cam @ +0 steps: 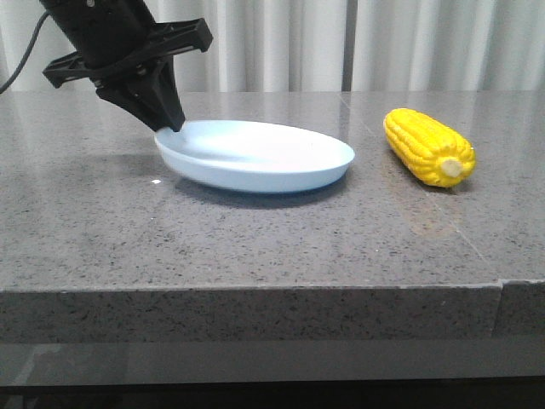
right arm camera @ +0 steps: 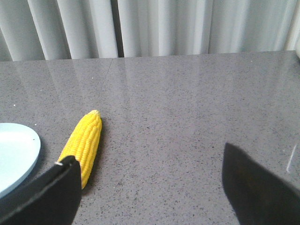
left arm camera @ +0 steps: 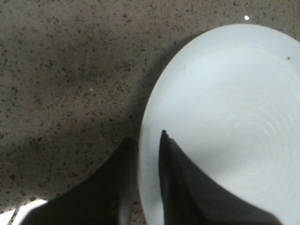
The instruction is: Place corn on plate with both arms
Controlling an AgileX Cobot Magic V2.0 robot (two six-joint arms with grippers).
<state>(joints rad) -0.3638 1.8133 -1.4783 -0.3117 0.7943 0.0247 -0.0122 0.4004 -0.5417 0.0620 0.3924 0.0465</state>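
The pale blue-white plate (cam: pixel 255 177) lies left of the table's middle. My left gripper (cam: pixel 169 124) comes down on its far left rim. In the left wrist view the plate (left arm camera: pixel 225 93) fills the right side, and the left gripper (left arm camera: pixel 149 140) is closed across its rim, one finger inside the plate and one outside. The yellow corn (cam: pixel 430 146) lies on the table right of the plate, cream stub end toward the front. In the right wrist view the corn (right arm camera: pixel 85 138) lies just past one finger of my open, empty right gripper (right arm camera: pixel 149 154). The plate's edge (right arm camera: pixel 14 150) shows beside it.
The table is grey speckled stone (cam: pixel 255 239) with a front edge low in the front view. Pale curtains (cam: pixel 409 43) hang behind it. The right arm does not show in the front view.
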